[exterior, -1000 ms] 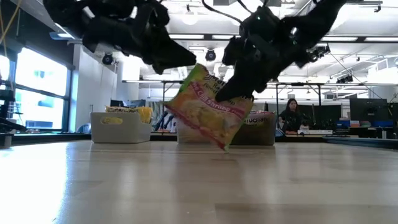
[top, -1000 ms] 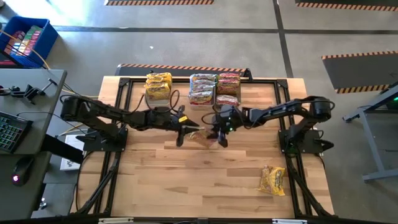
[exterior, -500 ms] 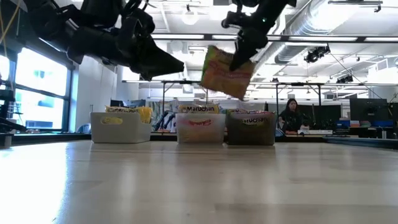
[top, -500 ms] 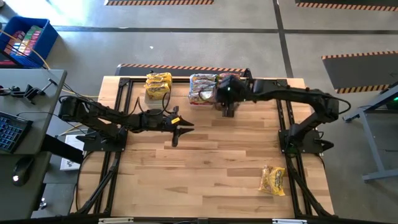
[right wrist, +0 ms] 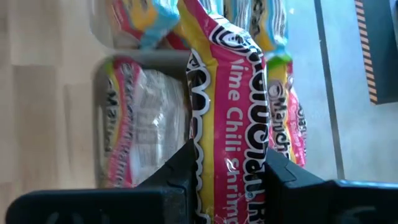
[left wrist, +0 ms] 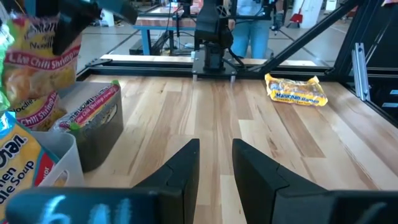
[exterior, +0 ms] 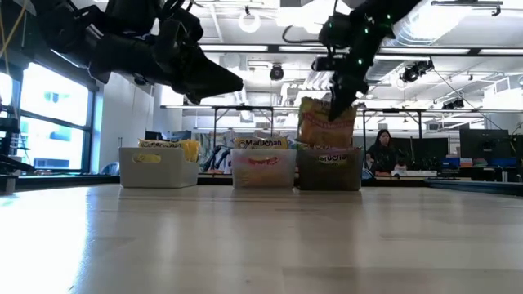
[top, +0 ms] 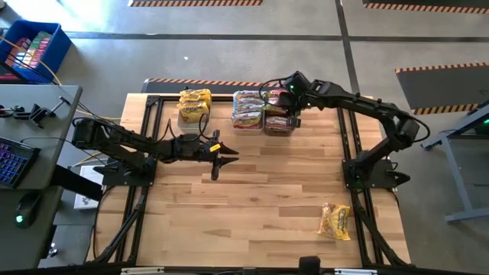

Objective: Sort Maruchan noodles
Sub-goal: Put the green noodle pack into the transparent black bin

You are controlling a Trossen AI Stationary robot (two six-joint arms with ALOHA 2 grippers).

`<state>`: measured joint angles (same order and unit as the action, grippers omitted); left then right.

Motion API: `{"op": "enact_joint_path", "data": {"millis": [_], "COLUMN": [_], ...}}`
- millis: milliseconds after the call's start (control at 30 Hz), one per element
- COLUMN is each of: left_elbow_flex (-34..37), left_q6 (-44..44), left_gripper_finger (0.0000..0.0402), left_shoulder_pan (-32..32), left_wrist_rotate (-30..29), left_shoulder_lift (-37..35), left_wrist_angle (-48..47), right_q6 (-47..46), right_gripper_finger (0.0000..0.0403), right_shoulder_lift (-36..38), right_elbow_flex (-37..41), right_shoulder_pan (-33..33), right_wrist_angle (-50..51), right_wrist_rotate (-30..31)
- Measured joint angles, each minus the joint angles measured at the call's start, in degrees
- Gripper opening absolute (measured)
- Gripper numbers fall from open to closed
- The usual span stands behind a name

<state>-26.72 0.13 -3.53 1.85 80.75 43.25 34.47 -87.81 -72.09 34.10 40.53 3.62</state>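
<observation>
Three bins stand in a row at the table's far edge. A clear one (top: 195,105) holds yellow Maruchan noodles, a second clear one (top: 249,109) holds pink and blue packets, and a dark one (top: 280,114) holds pink-red packets. My right gripper (top: 291,99) is above the dark bin (exterior: 329,167), shut on a Lime Chili Shrimp packet (exterior: 327,122). My left gripper (top: 223,155) hovers over the table's middle, open, with nothing between its fingers (left wrist: 186,168). One yellow packet (top: 335,221) lies flat near the right front corner. My right gripper pinches the packet's upper end (right wrist: 231,155) between its two fingers (right wrist: 180,171), coming at it from above and slanting down. The packet bulges between them. It hangs below the fingers, and its lower end (exterior: 325,144) is at the dark bin's rim.
Black frame rails (top: 153,114) border the table on the left and right. The right arm's base (top: 367,172) stands at the right edge. Bare wood lies across the middle and front. In the low view a person (exterior: 382,151) sits behind the table.
The packet was between both grippers just above the table's middle. My right gripper has carried it up and toward the far edge, tipping to point downward, until it came over the dark bin. My left gripper has drawn back a little toward the table's left.
</observation>
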Motion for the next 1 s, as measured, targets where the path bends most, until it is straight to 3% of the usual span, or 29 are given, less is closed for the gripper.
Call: {"op": "enact_joint_path", "data": {"millis": [733,1000], "left_elbow_flex": [0.00,0.00], "left_q6": [0.06,0.04], "left_gripper_finger": [0.0087,0.0087], "left_shoulder_pan": [-0.02,-0.02], "left_wrist_rotate": [0.04,0.07], "left_shoulder_lift": [0.02,0.02], "left_wrist_angle": [0.00,-0.03], "right_q6": [4.54,4.43], "right_gripper_finger": [0.0083,0.0085], "right_shoulder_lift": [-10.88,-12.93], "right_elbow_flex": [1.68,1.68], "right_shoulder_pan": [3.05,2.89], "right_wrist_angle": [-5.25,-6.12], "right_wrist_rotate": [-0.34,3.15]}}
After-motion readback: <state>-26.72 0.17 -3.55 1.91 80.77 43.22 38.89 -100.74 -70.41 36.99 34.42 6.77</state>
